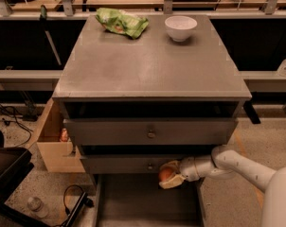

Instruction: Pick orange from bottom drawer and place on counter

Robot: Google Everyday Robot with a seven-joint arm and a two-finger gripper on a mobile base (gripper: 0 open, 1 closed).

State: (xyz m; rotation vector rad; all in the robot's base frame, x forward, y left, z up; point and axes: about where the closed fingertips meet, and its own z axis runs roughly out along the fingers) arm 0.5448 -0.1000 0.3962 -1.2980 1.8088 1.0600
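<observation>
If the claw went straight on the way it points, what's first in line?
The claw, shut on the orange, points left over the bottom drawer. Path looks free; it may graze the knobbed drawer front, depth unclear.

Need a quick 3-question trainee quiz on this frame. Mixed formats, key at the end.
1. How many things lie on the counter?
2. True or false: the orange lies on the counter.
3. Multiple choice: the gripper is
A) open, above the counter
B) shut on the orange, low at the cabinet front, just above the open bottom drawer
C) shut on a drawer knob

Key: 1) two, the green snack bag and the white bowl; 2) false; 3) B
</observation>
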